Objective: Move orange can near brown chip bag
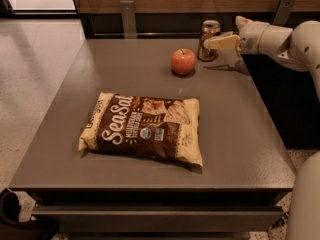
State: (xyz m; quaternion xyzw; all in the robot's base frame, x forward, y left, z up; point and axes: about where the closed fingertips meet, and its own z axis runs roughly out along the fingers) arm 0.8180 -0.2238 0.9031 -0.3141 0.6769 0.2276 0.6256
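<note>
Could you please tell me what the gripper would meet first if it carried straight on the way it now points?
The gripper, above the table's far right corner, points left at the orange can, so it would probably meet that first. Its tip overlaps the can in this view, but depth leaves contact unclear.

The brown chip bag (pixel 142 129) reads "Sea Salt" in white letters. My gripper (pixel 208 43) is at its one o'clock, by the orange can (pixel 210 29), whose label is unreadable.
</note>
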